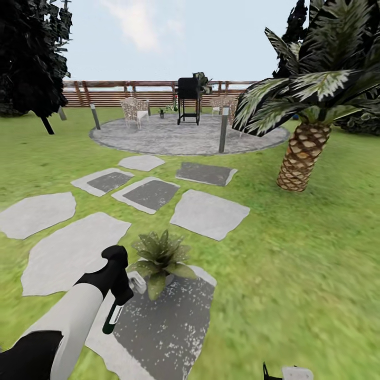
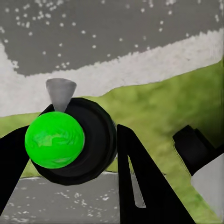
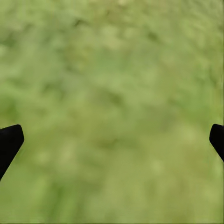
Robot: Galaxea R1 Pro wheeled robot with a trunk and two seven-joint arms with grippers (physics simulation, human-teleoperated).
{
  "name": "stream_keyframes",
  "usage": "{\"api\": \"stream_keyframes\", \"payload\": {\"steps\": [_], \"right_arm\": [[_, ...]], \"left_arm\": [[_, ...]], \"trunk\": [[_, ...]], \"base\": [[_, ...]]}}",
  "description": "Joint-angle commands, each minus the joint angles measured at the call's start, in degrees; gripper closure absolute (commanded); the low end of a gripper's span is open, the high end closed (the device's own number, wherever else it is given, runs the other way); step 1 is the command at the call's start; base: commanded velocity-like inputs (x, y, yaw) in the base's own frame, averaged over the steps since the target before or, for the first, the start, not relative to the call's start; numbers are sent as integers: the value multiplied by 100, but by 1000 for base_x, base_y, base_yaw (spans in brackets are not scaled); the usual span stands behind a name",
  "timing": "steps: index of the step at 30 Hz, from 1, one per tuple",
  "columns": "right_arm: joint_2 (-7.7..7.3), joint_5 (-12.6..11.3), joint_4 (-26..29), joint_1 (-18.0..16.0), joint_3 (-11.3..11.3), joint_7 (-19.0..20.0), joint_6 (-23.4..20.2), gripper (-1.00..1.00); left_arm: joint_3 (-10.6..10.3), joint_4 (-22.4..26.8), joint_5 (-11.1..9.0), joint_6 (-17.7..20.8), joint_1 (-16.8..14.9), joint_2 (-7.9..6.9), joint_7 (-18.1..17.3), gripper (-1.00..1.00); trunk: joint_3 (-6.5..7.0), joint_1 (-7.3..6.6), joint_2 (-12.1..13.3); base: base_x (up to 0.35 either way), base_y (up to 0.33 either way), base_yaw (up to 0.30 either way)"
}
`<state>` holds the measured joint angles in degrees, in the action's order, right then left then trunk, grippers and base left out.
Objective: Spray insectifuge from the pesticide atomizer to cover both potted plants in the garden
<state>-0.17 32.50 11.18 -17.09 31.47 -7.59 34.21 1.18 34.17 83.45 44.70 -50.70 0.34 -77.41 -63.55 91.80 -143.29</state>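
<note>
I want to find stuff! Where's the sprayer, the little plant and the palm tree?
pesticide atomizer [image 1: 114, 315], head view, dark bottle.
potted plant [image 1: 160, 255], head view, leaf rosette's middle.
palm tree [image 1: 302, 158], head view, scaly trunk.

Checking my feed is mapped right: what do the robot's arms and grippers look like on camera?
The left arm has a white forearm shell with black joints and a black wrist. The left gripper has flat, black, tapering fingers. The right gripper shows as two black fingertips. No cables or markings are visible.

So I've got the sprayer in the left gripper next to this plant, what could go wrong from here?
The pesticide atomizer hangs low beside the potted plant, so the nozzle may miss the far leaves. The left gripper seems to clamp it off-centre; it might slip. The second plant isn't identifiable from here.
</note>
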Motion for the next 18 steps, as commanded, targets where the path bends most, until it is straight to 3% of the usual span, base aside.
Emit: {"api": "stream_keyframes", "payload": {"steps": [1,6,11,18], "right_arm": [[0,62,-10,-5,18,-41,16,-100],[0,59,-10,-3,21,-41,16,-100],[0,58,-10,-5,22,-41,18,-100],[0,61,-10,-4,19,-41,16,-100]], "left_arm": [[10,4,48,56,7,11,-48,100],[12,12,48,56,174,9,85,100],[24,36,11,56,190,-11,133,100],[285,103,-13,84,192,-8,144,100]], "trunk": [[-5,1,-2],[-5,1,-2],[-5,1,-2],[-5,1,-2]], "base": [[142,-248,277],[39,-246,230],[2,-47,37],[0,-2,80]]}}
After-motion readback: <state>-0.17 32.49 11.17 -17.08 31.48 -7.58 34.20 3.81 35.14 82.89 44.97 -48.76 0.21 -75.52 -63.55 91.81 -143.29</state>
